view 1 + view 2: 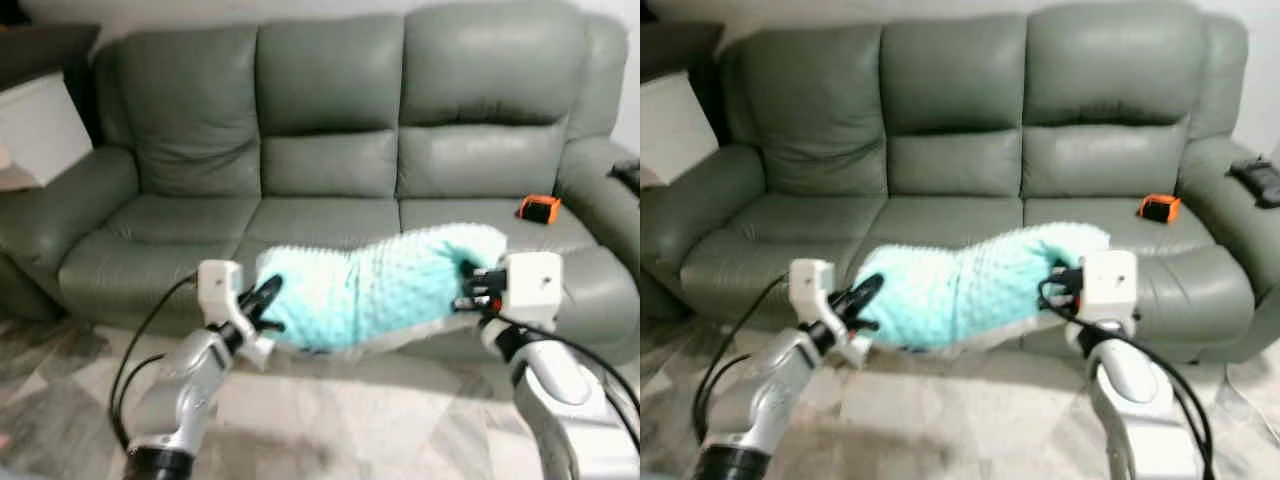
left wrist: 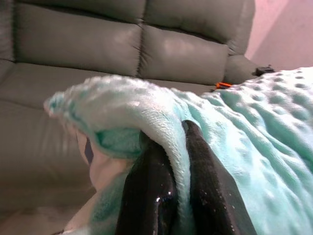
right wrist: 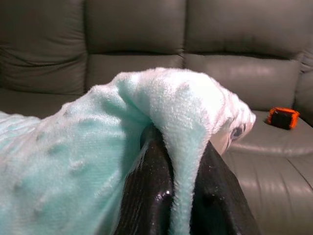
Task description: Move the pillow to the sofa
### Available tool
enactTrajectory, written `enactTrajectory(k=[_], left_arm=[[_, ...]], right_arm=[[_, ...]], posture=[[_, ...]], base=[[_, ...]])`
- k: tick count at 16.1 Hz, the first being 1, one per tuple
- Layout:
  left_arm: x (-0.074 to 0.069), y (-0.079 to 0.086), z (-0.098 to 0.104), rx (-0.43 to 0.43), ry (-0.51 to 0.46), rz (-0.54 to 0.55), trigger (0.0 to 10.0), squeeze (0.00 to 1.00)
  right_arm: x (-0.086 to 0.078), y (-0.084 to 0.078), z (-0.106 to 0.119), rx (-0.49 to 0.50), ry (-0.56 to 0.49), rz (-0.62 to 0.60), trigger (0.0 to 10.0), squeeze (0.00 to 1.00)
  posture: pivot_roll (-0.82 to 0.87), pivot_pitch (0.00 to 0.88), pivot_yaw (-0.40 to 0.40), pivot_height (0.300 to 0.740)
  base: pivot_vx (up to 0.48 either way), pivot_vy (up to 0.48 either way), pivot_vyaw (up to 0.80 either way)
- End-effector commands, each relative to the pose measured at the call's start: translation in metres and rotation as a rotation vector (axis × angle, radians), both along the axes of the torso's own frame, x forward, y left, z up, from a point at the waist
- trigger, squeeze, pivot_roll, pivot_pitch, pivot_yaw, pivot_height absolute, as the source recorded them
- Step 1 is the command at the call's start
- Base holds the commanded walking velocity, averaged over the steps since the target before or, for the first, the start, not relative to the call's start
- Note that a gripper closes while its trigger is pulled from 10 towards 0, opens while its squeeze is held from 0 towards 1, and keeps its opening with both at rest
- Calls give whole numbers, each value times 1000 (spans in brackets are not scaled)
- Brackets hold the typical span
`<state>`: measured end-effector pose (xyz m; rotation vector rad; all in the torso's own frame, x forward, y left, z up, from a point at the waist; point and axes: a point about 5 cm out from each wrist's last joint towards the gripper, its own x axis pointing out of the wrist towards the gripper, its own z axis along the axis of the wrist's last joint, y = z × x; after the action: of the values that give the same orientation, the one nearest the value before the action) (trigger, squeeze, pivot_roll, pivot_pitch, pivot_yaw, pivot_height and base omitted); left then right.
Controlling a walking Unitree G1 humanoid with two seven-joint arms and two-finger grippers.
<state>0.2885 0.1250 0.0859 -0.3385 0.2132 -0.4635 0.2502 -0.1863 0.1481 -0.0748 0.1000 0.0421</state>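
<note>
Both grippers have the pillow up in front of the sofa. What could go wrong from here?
1. Each gripper, left and right, pinches only a thin fold at one end of the pillow, so an end may slip out.
2. The pillow sags in the middle and might catch the front edge of the sofa seat.
3. An orange object lies on the right seat; landing there could cover or knock it.

You're in a home living room, three-seat grey-green leather sofa against a pale wall, marble-patterned tile floor before it
</note>
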Motion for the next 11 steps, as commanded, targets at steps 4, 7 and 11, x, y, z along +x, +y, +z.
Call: enactTrajectory(k=[4, 7, 11], left_arm=[[3, 6, 7, 12, -31, 6, 10000, 0], [3, 5, 5, 9, -30, -2, 10000, 0], [3, 4, 4, 18, -22, -12, 10000, 0]], right_arm=[[1, 6, 7, 12, -32, 26, 10000, 0], [0, 6, 7, 12, -32, 24, 10000, 0], [-1, 5, 6, 13, -30, 20, 10000, 0]], posture=[[-255, 0, 56, 740], [-258, 0, 57, 740], [-259, 0, 60, 740]], base=[[446, 0, 0], [446, 0, 0], [397, 161, 0]])
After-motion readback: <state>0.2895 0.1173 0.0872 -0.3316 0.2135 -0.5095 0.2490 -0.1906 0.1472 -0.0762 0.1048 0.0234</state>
